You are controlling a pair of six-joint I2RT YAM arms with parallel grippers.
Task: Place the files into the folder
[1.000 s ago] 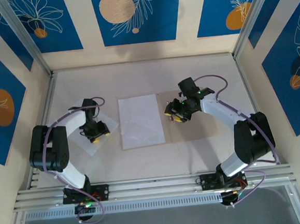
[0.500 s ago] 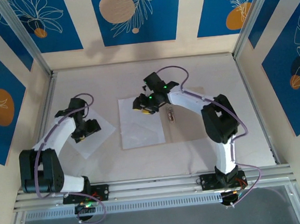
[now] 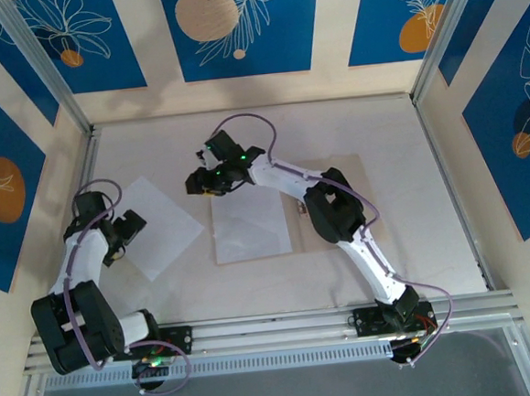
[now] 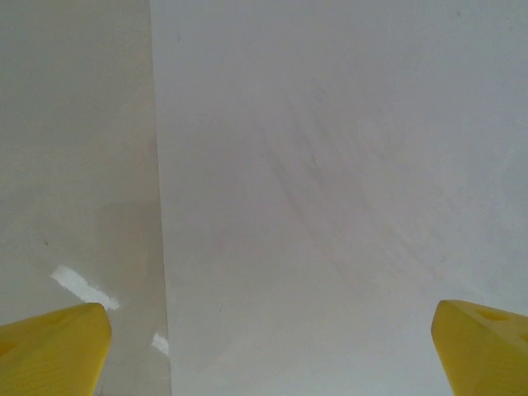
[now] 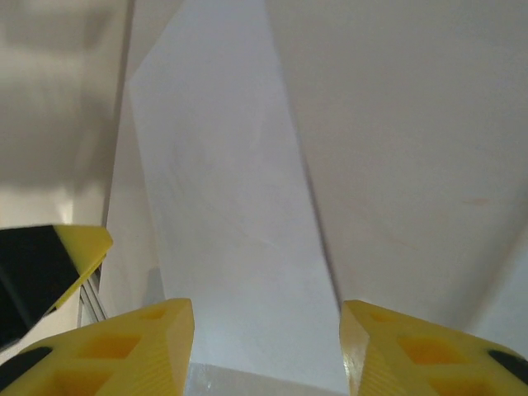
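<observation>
Blue wall panels [image 3: 270,32] with pale leaf drawings and orange discs close in a light grey table [image 3: 379,125], and both arms are reaching out over it.

Over on the left, the left gripper [image 3: 128,229] hangs with its jaws spread wide and nothing between them. Its yellow fingertips [image 4: 54,346] sit at the two bottom corners of the wrist view. One of the files, the skewed sheet [image 3: 162,229], lies flat right under this gripper and stretches away ahead of it and to its right. The gripper is over that sheet's left edge. From the wrist camera the paper's straight edge runs just inside the left fingertip, with bare table beyond it. Whether the fingertips touch the paper I can't tell.

The right arm is stretched leftwards across the table, and the right gripper [image 3: 199,182] is at the far left corner of the other file, the square-set sheet [image 3: 249,222] in the middle. Its jaws stand part-way apart with a clear gap, and they pinch nothing that I can make out. In its wrist view white paper runs away from the gap between the fingers as a long narrow strip, with grey table to the left of it and a pale beige surface to the right.

The tan folder [image 3: 356,186] lies flat behind that gripper, partly under the right arm's forearm and elbow, its left edge against the square-set sheet's right edge. It is well apart from the left gripper, with the square-set sheet between them.
</observation>
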